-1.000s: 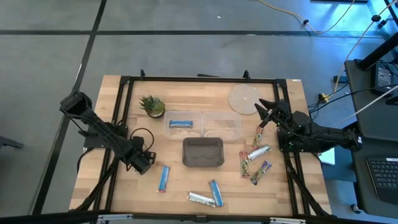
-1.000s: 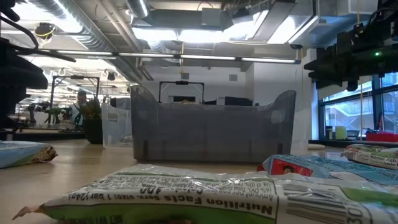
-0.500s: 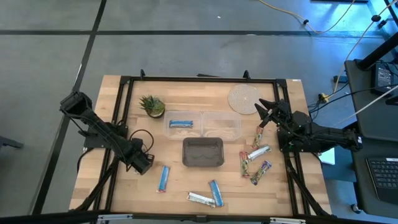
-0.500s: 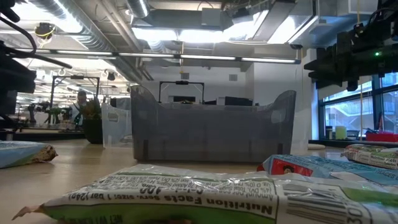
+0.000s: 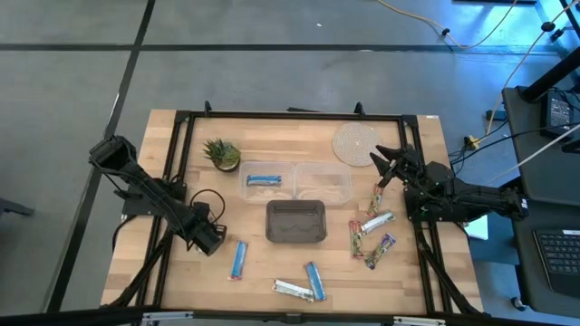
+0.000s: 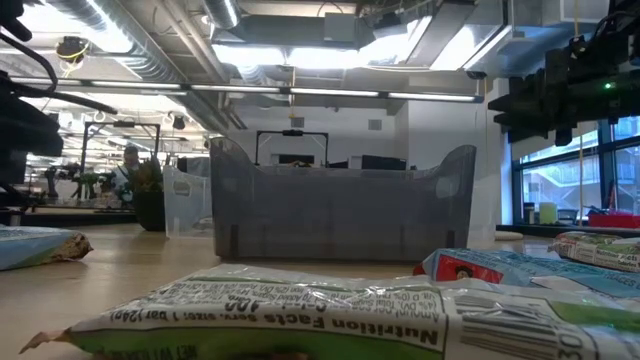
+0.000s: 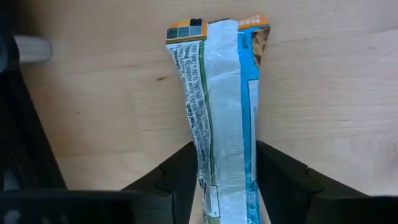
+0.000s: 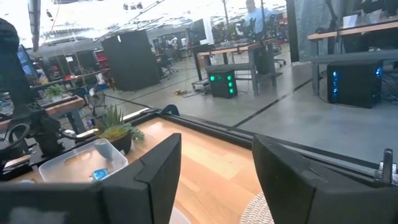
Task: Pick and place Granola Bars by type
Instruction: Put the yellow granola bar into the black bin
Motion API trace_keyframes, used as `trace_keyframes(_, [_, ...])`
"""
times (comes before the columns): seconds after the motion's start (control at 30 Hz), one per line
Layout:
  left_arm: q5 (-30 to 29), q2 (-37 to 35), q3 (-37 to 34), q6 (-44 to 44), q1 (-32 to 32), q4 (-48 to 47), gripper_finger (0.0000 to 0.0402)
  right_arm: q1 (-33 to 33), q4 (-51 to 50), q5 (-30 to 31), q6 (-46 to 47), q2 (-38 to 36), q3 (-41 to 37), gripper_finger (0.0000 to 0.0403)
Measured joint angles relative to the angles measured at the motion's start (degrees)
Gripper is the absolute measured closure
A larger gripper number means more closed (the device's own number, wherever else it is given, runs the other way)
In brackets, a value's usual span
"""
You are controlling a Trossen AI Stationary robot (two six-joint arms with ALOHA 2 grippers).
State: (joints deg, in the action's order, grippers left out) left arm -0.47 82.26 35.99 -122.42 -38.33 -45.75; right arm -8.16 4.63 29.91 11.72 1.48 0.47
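Note:
A blue granola bar [image 5: 238, 259] lies flat on the wooden table at the near left, seam side up in the left wrist view [image 7: 224, 93]. My left gripper [image 5: 214, 241] is over its far end, closing on its long edges. My right gripper [image 5: 388, 165] hovers open at the far right beside the coaster, with nothing between its fingers [image 8: 214, 168]. Another blue bar [image 5: 264, 180] lies in a clear bin [image 5: 249, 191]. A blue bar [image 5: 314, 281] and a silver-white one [image 5: 293, 290] lie near the front edge. Several multicoloured bars [image 5: 373, 222] lie at the right. My left gripper has the blue bar between its two fingers, one beside each long edge [image 7: 200, 168] near one end. The fingers come from above, almost straight down, and stand across the bar's width. The bar lies flat on the table.
A second clear bin [image 5: 323, 184] and a dark bin [image 5: 295, 222] stand mid-table. A small potted plant [image 5: 222, 154] is at the far left and a round woven coaster [image 5: 355, 143] at the far right. A black frame [image 5: 290, 116] borders the table.
My left gripper has gone down a little toward the blue bar at the near left. The bars and my right gripper have kept still.

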Motion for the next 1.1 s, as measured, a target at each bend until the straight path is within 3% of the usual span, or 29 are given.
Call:
trace_keyframes(0.23, [-0.9, -0.2, 0.4, 0.2, 0.0, 0.5, 0.0290, 0.0, 0.0, 0.0, -0.2, 0.0, 0.0, 0.0202])
trace_keyframes(0.57, [-10.6, 0.0, 1.2, 3.3, 0.0, 3.1, 0.0327, 0.0, 0.0, 0.0, -0.2, 0.0, 0.0, 0.0202])
trace_keyframes(0.9, [-34.2, -5.2, 1.2, 14.2, 0.7, 16.8, 0.0319, 0.0, 0.0, 0.0, -0.2, 0.0, 0.0, 0.0202])
trace_keyframes(1.1, [-43.7, -10.8, 1.3, 32.7, 3.8, 32.1, 0.0324, 0.0, 0.0, 0.0, -0.2, 0.0, 0.0, 0.0202])
